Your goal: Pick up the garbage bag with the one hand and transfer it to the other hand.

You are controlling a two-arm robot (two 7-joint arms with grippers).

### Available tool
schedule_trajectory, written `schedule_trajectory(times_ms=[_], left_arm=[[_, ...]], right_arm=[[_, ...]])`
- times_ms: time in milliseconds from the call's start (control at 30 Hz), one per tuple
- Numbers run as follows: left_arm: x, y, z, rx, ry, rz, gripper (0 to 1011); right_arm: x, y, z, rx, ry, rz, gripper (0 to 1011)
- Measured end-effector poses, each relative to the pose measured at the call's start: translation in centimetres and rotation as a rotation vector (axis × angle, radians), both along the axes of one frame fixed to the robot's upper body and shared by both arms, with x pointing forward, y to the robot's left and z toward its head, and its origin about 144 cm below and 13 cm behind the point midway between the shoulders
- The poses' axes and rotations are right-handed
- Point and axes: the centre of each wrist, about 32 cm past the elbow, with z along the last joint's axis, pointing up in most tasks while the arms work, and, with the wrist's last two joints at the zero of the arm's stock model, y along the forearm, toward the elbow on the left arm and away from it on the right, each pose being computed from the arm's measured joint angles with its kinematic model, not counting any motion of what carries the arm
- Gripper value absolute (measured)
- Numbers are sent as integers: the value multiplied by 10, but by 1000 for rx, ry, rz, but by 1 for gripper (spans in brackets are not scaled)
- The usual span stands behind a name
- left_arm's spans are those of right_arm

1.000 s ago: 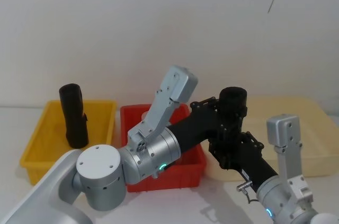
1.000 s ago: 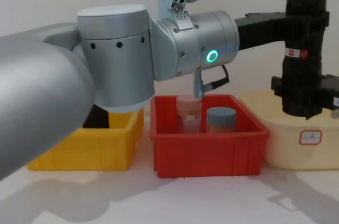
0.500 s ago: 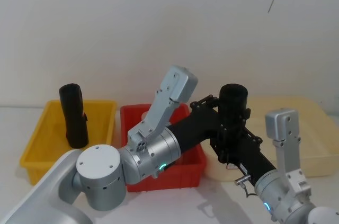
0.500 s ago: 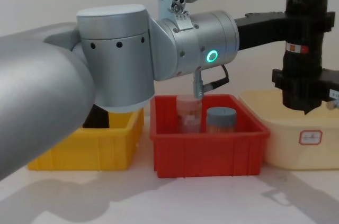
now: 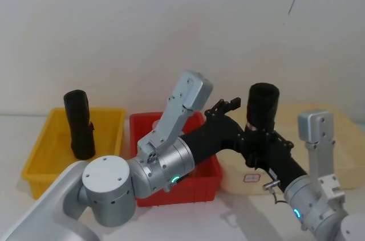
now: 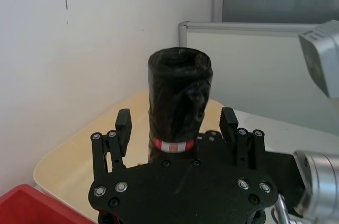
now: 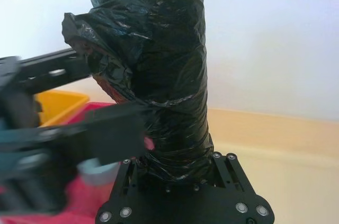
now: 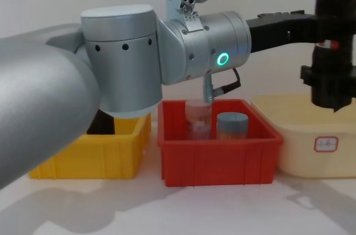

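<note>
the right gripper (image 5: 263,141) is clamped on the lower part of the garbage bag (image 5: 263,104) and holds it upright, the roll rising straight up out of the jaws. in the right wrist view the crinkled black plastic (image 7: 159,65) stands directly above the gripper body. the white-and-red label band (image 6: 172,145) sits low on the roll, just above the right gripper's grasp. the left gripper (image 5: 226,106) is just beside the bag at upper-roll height, with its fingers (image 6: 123,122) spread wide. in the left wrist view the bag stands beyond and between the two fingertips, with a clear gap on each side and no contact. a cream bin (image 8: 289,135) lies below the right gripper and the bag's base hangs clear above it. a red bin (image 8: 217,157) lies below the left arm's forearm and holds a pink jar (image 8: 198,118) and a blue-lidded jar (image 8: 231,125). a yellow bin (image 5: 43,144), well apart from both grippers, holds a second black roll (image 5: 78,124).
</note>
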Motion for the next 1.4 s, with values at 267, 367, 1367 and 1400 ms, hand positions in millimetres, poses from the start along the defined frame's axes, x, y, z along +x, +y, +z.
schedule_trajectory(times_ms=[267,367,1367,1400], left_arm=[[0,0,0,0,0,0,1002],[0,0,0,0,0,0,1001],[-12,20,-5,-9,-19,111,1001],[-14,23,-6,-9,-21,128,1001]], right_arm=[[17,-22,5,2,34,-75,506],[27,-33,7,-4,55,-111,506],[91,-76,40,-134,76,-348,1000],[90,-74,43,-139,59,-341,1000]])
